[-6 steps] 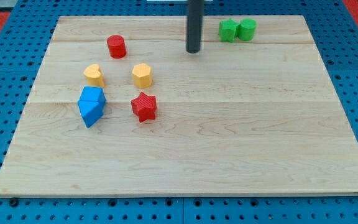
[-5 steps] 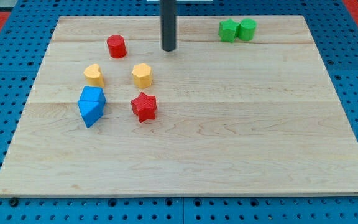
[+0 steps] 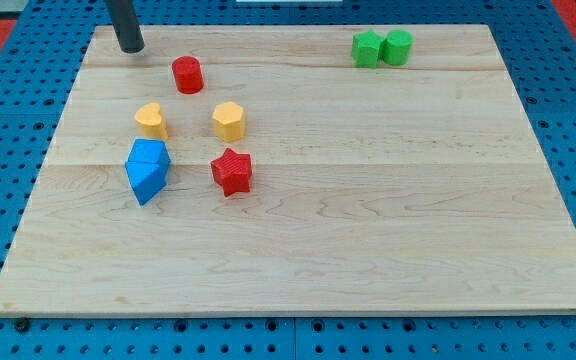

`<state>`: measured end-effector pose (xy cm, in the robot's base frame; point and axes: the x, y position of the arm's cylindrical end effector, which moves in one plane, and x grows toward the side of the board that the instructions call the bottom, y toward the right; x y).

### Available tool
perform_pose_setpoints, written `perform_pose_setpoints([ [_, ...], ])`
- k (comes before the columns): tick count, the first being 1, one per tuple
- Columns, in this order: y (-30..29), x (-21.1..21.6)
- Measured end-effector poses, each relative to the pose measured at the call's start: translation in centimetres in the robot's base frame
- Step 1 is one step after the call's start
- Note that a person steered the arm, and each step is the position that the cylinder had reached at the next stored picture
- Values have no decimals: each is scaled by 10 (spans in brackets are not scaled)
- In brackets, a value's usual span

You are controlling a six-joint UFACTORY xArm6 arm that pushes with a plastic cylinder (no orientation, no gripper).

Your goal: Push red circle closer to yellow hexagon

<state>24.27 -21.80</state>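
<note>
While touching no block, my tip (image 3: 131, 48) sits upper-left of red circle (image 3: 187, 74); no jaws, nothing held.

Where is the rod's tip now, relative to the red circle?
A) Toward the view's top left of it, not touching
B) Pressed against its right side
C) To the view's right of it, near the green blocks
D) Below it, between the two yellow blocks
A: my tip stands near the board's top-left corner, up and to the view's left of the red circle, with bare wood between them.
</note>
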Motion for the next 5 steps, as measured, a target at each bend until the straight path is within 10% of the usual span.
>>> perform_pose_setpoints([
  [5,149,89],
])
